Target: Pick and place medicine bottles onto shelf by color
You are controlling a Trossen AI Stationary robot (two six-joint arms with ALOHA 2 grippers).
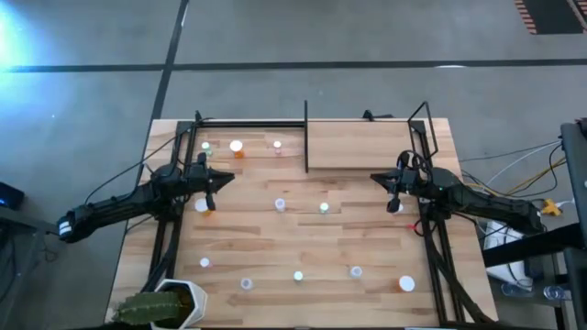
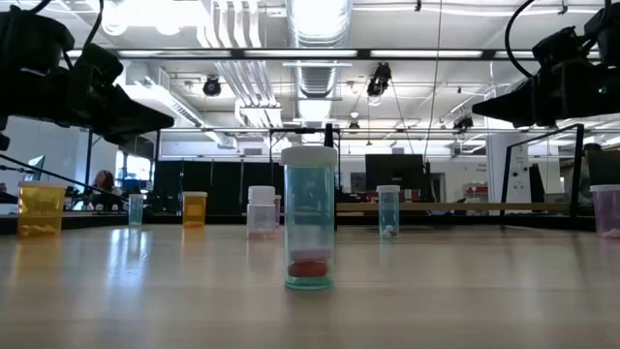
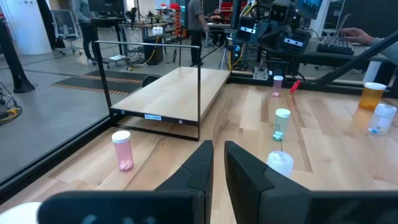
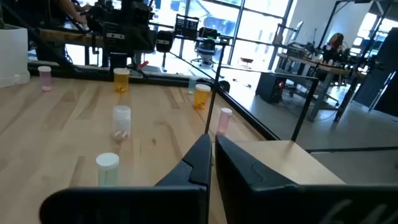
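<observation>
At the bottom of the high view, medicine bottles (image 1: pixel 298 275) stand scattered across the tabletop (image 1: pixel 367 238), more mid-frame. Left gripper (image 1: pixel 215 182) hovers at centre left, fingers (image 3: pixel 193 171) together, holding nothing; right gripper (image 1: pixel 393 188) at centre right, fingers (image 4: pixel 199 162) together, empty too. Farther up, three bottles stand on the tabletop left of the shelf.
</observation>
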